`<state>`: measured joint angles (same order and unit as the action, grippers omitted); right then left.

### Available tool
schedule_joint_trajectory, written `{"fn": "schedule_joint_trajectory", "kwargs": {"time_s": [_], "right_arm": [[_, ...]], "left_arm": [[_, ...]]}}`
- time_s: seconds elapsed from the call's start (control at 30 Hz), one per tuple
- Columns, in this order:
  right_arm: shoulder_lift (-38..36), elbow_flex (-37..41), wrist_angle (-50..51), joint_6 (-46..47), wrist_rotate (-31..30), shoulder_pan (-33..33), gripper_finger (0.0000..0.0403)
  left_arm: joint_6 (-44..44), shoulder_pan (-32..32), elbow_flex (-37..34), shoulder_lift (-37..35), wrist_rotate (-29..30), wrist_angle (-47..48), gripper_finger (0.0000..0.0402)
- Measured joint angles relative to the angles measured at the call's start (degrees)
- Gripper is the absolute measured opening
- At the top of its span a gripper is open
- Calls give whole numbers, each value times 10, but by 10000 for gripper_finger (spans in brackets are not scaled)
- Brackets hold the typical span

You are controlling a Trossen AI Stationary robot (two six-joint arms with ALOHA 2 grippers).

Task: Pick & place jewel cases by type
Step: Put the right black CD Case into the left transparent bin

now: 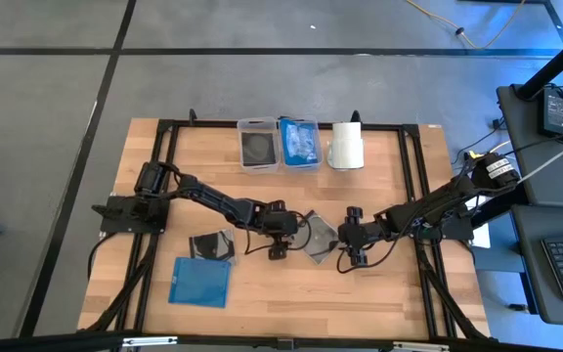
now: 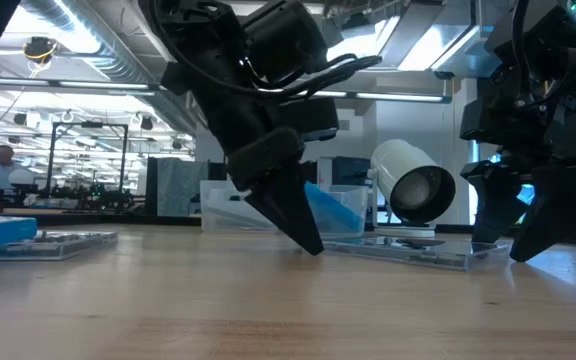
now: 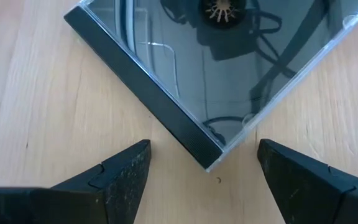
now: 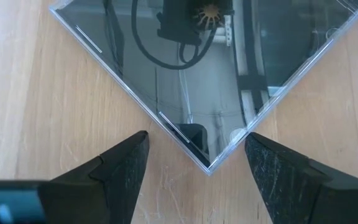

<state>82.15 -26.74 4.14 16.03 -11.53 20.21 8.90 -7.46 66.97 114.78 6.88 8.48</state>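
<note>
A grey case [image 1: 319,238] is flanked on the table by the left gripper [image 1: 279,246] and right gripper [image 1: 352,252], both released, a corner pointing between each pair of fingers.

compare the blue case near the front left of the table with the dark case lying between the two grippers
The blue jewel case is translucent blue; the dark jewel case is grey and clear with a black spine. The blue one lies against another case, no gripper near it; the dark one sits between the left gripper and right gripper, both open, each aimed at one of its corners. The blue one looks larger from above. Both lie flat on the wooden table.
</note>
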Motion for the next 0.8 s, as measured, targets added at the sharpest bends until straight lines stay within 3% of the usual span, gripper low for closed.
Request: {"fn": "schedule_joint_trajectory", "kwargs": {"time_s": [0.1, 0.33, 0.8], "right_arm": [[0, 0, -1, -3, 0, 0, 273], [2, 1, -30, -16, -4, 0, 273], [0, 1, -30, -18, -22, 0, 273]], "left_arm": [[-4, 1, 0, 0, 4, 7, 294], [-11, 20, 1, 0, -50, 14, 294], [-96, 12, 0, 0, -48, -3, 294]]}}
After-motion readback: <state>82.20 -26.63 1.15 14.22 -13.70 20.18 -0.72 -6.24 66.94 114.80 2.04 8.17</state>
